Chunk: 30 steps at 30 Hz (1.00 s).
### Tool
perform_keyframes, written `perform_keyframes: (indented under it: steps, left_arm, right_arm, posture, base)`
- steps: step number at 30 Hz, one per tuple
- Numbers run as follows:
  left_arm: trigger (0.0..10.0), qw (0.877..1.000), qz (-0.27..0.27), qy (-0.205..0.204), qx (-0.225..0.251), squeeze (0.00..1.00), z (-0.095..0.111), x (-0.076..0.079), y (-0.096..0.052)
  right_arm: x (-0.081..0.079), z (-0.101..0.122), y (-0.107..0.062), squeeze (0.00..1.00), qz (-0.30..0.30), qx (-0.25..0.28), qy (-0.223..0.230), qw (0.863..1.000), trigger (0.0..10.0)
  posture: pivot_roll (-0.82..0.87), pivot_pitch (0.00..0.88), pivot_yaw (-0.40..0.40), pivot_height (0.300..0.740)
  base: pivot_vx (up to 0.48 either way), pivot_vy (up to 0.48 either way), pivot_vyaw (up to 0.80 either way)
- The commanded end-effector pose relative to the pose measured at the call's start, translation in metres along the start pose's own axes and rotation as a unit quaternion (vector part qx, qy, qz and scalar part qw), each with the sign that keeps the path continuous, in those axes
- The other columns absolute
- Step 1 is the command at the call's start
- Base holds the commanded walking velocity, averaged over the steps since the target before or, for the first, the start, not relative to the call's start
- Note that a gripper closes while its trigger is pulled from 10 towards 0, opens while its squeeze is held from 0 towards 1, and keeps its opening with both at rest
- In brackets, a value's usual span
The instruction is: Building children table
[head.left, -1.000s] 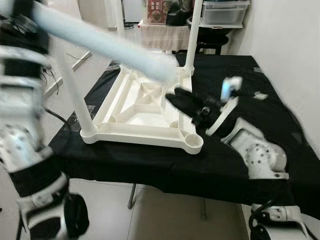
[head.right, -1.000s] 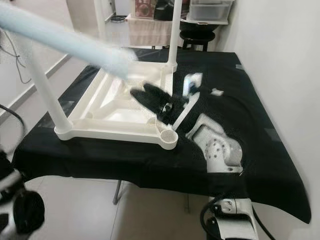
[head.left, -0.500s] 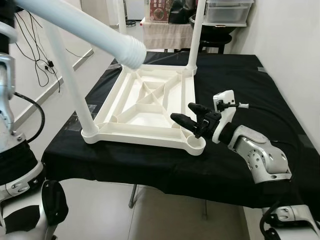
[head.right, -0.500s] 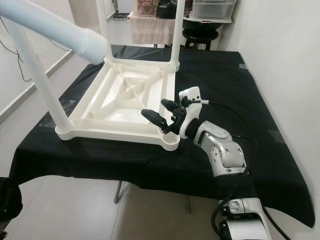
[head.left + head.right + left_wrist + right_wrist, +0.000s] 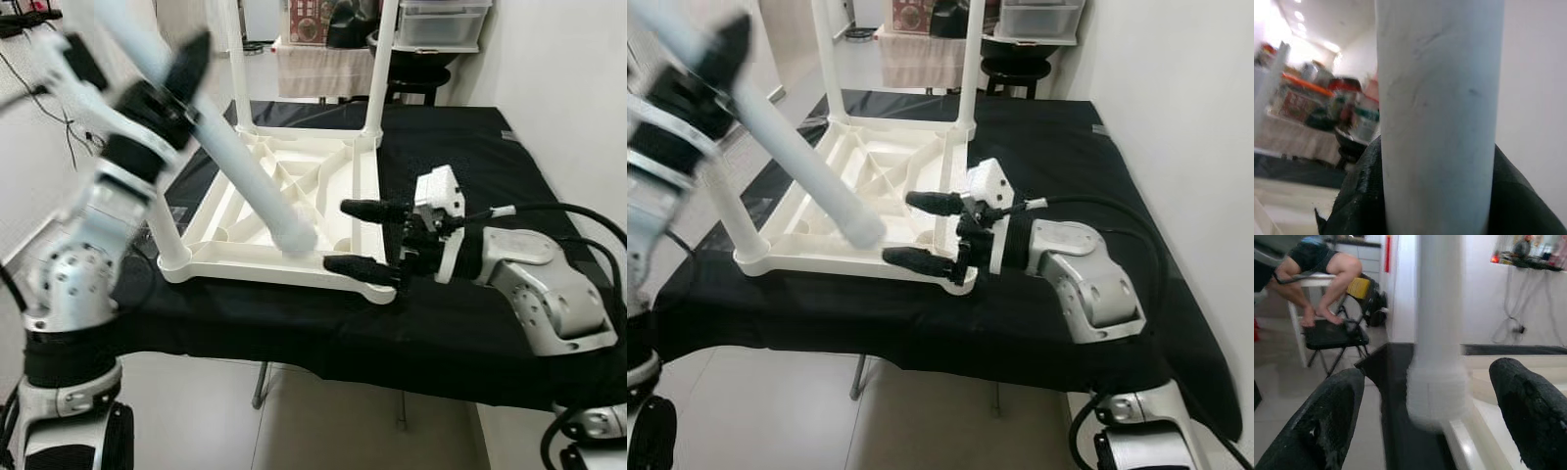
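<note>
Left pincer (image 5: pixel 167 93): raised above the near-left of the tabletop, its black fingers clamped on the loose white leg (image 5: pixel 240 166); the wrist view has the tube pressed between both pads.
Loose leg: slants down and to the right from that grip, and its ribbed lower end hangs over the near part of the frame, between the near-left leg and the empty near-right corner socket (image 5: pixel 377 286). I cannot tell whether the end touches the frame.
Children's table (image 5: pixel 284 211): lies upside down, white ribbed underside up, with 3 legs standing in it, 1 at the near-left corner and 2 at the far corners. Its near edge runs close along the near edge of the black-covered tabletop (image 5: pixel 460 323).
Right pincer (image 5: pixel 926 230): fingers spread wide apart, holding nothing, side by side and level near the near-right corner; the nearer finger (image 5: pixel 358 266) hovers well above the frame's rim.
Open room: bare black cloth stretches right of the frame out to the wall-side edge, and there is floor (image 5: pixel 294 416) in front of the tabletop.
Background: in the right wrist view a person sits on a white table beyond.
</note>
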<state>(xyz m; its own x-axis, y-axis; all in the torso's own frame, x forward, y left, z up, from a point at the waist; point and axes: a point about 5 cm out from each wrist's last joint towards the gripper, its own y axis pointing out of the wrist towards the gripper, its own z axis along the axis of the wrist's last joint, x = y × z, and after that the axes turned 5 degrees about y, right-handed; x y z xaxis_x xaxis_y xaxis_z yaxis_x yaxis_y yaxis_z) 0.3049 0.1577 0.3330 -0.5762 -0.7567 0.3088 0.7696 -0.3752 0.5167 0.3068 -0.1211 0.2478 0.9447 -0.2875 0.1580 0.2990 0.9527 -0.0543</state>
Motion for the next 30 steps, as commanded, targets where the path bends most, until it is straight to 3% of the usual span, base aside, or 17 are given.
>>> perform_keyframes:
  steps: [1, 4, 5, 6, 7, 8, 15, 27, 28, 29, 30]
  left_arm:
    - [0.0, 1.0, -0.01, 0.003, -0.017, 0.0, -0.007, 0.003, 0.0]
    - [0.0, 0.998, -0.036, 0.014, -0.057, 0.0, -0.024, 0.012, -0.002]
    - [0.0, 0.998, -0.036, 0.014, -0.057, 0.0, -0.024, 0.012, -0.002]
    - [0.0, 0.997, -0.041, 0.018, -0.063, 0.0, -0.027, 0.014, -0.002]
    - [0.0, 0.997, -0.041, 0.018, -0.063, 0.0, -0.027, 0.014, -0.002]
    - [0.0, 0.997, -0.045, 0.017, -0.065, 0.0, -0.028, 0.016, -0.002]
    - [0.0, 0.991, -0.08, 0.054, -0.093, 0.0, -0.043, 0.03, 0.001]
    - [0.0, 0.985, -0.109, 0.075, -0.111, 0.0, -0.056, 0.042, 0.004]
    - [0.0, 0.984, -0.111, 0.08, -0.114, 0.0, -0.057, 0.042, 0.003]
    - [0.0, 0.984, -0.112, 0.083, -0.116, 0.0, -0.058, 0.043, 0.003]
    - [0.0, 0.983, -0.112, 0.084, -0.116, 0.0, -0.059, 0.043, 0.003]
  right_arm:
    - [-0.006, 0.003, 0.011, 1.0, 0.019, -0.005, -0.018, 1.0, 10.0]
    - [-0.012, -0.002, 0.032, 0.27, 0.018, -0.004, -0.012, 1.0, 10.0]
    - [-0.012, -0.002, 0.032, 0.27, 0.018, -0.004, -0.012, 1.0, 10.0]
    - [-0.013, -0.003, 0.035, 0.11, 0.019, -0.007, -0.009, 1.0, 10.0]
    - [-0.013, -0.003, 0.035, 0.11, 0.019, -0.007, -0.009, 1.0, 10.0]
    - [-0.013, -0.005, 0.039, 0.0, 0.015, -0.018, -0.004, 1.0, 10.0]
    - [-0.009, -0.023, 0.064, 0.0, -0.024, -0.068, 0.035, 0.997, 10.0]
    - [-0.008, -0.031, 0.088, 0.0, -0.077, -0.069, 0.082, 0.991, 10.0]
    - [-0.007, -0.033, 0.09, 0.0, -0.086, -0.072, 0.087, 0.99, 4.6]
    - [-0.006, -0.035, 0.091, 0.0, -0.093, -0.073, 0.089, 0.989, 0.0]
    - [-0.006, -0.035, 0.092, 0.0, -0.096, -0.073, 0.09, 0.989, 0.0]
  posture:
    - [-0.04, 0.035, 0.012, 0.74]
    - [-0.04, 0.033, 0.012, 0.74]
    - [-0.04, 0.033, 0.012, 0.74]
    - [-0.03, 0.033, 0.012, 0.74]
    - [-0.03, 0.033, 0.012, 0.74]
    - [-0.03, 0.035, 0.011, 0.74]
    - [-0.03, 0.033, 0.008, 0.74]
    - [-0.03, 0.032, 0.007, 0.74]
    - [-0.03, 0.033, 0.008, 0.74]
    - [-0.03, 0.033, 0.008, 0.74]
    - [-0.03, 0.032, 0.008, 0.74]
  base:
    - [0.0, 0.0, 0.0]
    - [0.0, 0.0, 0.0]
    - [0.0, 0.0, 0.0]
    - [0.0, 0.0, 0.0]
    - [0.0, 0.0, 0.0]
    - [0.0, 0.0, 0.0]
    - [0.0, 0.0, 0.0]
    - [0.0, 0.0, 0.0]
    - [0.0, 0.0, 0.0]
    - [0.0, 0.0, 0.0]
    - [0.0, 0.0, 0.0]
